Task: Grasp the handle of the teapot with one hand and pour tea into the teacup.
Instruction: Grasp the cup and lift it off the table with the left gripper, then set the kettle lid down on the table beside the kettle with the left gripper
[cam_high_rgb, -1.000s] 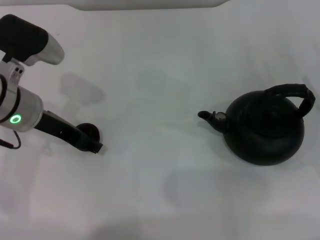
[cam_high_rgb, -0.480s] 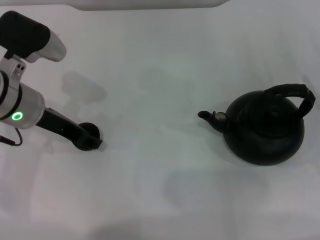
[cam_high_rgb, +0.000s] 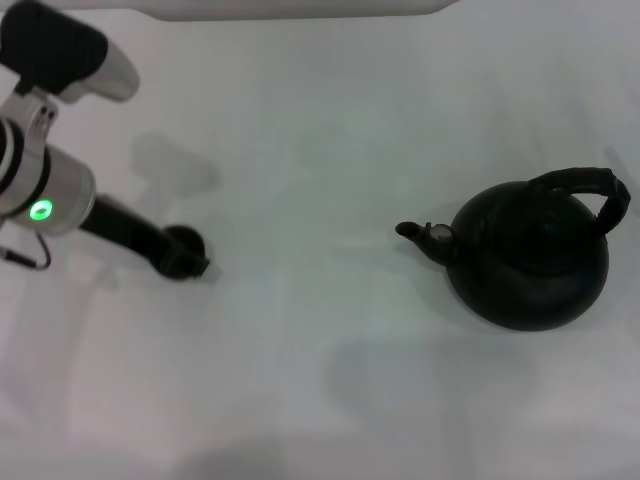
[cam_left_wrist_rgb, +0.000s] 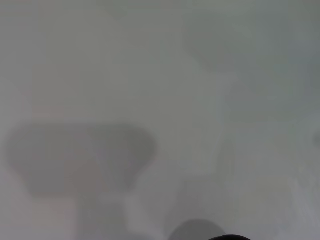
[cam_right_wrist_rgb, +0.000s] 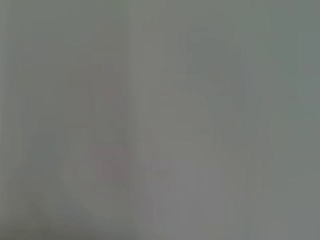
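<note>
Left gripper is holding the teacup; finger spread unclear; it should be carrying it level toward the teapot.

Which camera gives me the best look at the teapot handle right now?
The head view. It shows the whole teapot on the table's right side, with the handle arching over its lid, clear of any pincer. The left wrist view and the right wrist view show none of it, only blank pale surface.

Plain white table fills the view; soft shadows; even light
</note>
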